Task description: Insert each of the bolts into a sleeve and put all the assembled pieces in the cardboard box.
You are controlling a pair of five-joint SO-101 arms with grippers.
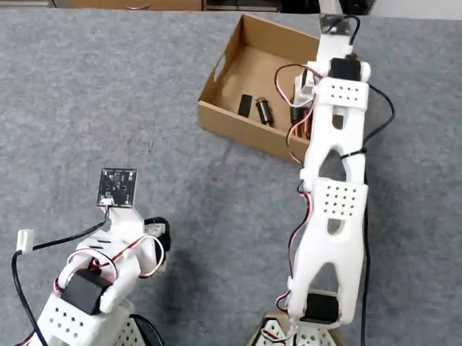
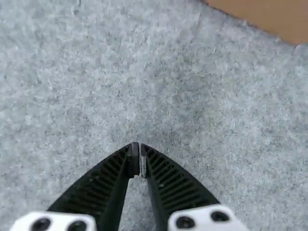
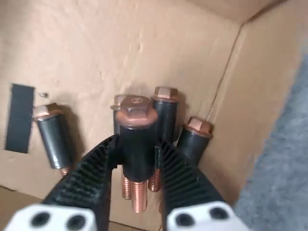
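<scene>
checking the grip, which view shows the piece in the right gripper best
Right wrist view: the piece, clamped in the right gripper, shows copper head and thread. High view: the arm covers it. Left wrist view faces carpet.

Gripper (image 3: 137,144) clamping sleeved bolt (image 3: 137,122) (copper head up), other bolts (image 3: 166,113) in cardboard box (image 3: 86,43)

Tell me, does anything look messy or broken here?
Nothing stands out. The right gripper holds one sleeved bolt over the box floor, beside other bolts lying there. The left gripper is shut over the carpet.
</scene>
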